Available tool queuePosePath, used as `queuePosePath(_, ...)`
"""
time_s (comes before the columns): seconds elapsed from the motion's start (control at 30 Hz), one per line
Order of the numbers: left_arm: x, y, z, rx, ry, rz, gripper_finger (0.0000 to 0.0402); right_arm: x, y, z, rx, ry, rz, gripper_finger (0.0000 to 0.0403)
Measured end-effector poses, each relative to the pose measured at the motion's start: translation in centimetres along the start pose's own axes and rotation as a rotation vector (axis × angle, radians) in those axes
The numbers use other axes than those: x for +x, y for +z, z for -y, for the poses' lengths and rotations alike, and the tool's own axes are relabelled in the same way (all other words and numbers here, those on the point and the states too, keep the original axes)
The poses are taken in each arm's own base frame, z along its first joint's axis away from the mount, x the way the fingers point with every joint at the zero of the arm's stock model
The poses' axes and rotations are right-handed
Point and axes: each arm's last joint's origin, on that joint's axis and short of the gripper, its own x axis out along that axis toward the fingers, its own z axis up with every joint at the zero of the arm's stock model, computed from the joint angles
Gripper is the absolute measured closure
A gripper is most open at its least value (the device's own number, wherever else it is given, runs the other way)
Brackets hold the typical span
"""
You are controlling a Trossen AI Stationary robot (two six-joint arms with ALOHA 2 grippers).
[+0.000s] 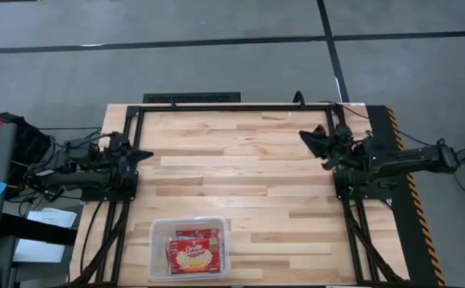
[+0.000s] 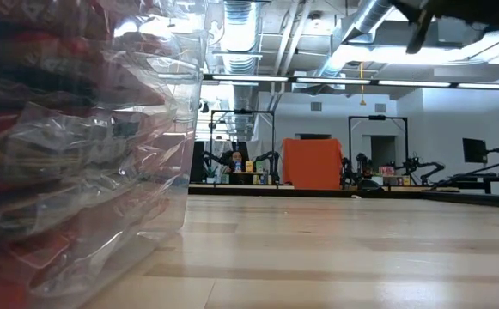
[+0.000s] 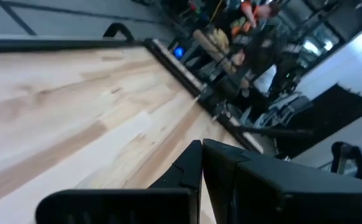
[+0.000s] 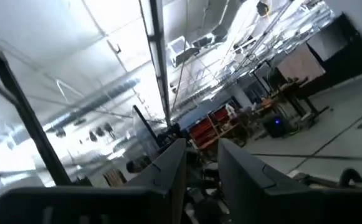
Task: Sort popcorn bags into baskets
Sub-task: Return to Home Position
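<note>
Several popcorn bags [image 1: 190, 252] fill the tub [image 1: 158, 234] at the bench's [image 1: 240, 184] front edge, well apart from the left pincer [image 1: 144, 154], pressed together, and the right pincer [image 1: 306, 136], slightly spread

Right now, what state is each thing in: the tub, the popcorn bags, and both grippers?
Clear tub: upright on the table, holding bags.
Popcorn bags: lying flat, stacked inside the tub.
Left gripper: shut, empty, at the table's left side.
Right gripper: slightly open, empty, raised at the table's right side.
</note>
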Motion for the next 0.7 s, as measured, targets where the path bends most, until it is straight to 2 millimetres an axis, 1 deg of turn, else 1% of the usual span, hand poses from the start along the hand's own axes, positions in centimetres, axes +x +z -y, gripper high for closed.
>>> queuePosePath(0.1, 0.0, -0.2, 0.0, 0.019, -0.011, -0.027, 0.0401, -0.1, 2.1, -0.9, -0.046, -0.012, -0.066, 0.0285)
queuePosePath(0.2, 0.0, -0.2, 0.0, 0.045, -0.021, -0.037, 0.0401, -1.4, 4.6, -1.7, -0.102, -0.024, -0.177, 0.0285)
queuePosePath(0.27, 0.0, -0.2, 0.0, 0.055, -0.023, -0.037, 0.0401, -2.4, 5.9, -2.1, -0.138, -0.015, -0.167, 0.0285)
queuePosePath(0.33, 0.0, -0.2, 0.0, 0.067, -0.027, -0.044, 0.0401, -3.6, 6.3, -2.0, -0.200, 0.012, -0.140, 0.0285)
queuePosePath(0.4, 0.1, -0.3, 0.0, 0.072, -0.023, -0.045, 0.0401, -4.4, 5.8, -1.5, -0.240, 0.024, -0.128, 0.0285)
queuePosePath(0.43, 0.1, -0.3, -0.1, 0.072, -0.021, -0.044, 0.0401, -4.8, 5.1, -1.0, -0.247, 0.022, -0.134, 0.0285)
queuePosePath(0.57, 0.5, -0.7, -0.3, 0.078, -0.009, -0.042, 0.0401, -6.0, 1.9, 1.4, -0.242, 0.007, -0.125, 0.0285)
queuePosePath(0.7, 1.6, -2.2, -1.4, 0.088, 0.037, -0.087, 0.0401, -6.6, -1.8, 3.8, -0.200, -0.013, -0.144, 0.0285)
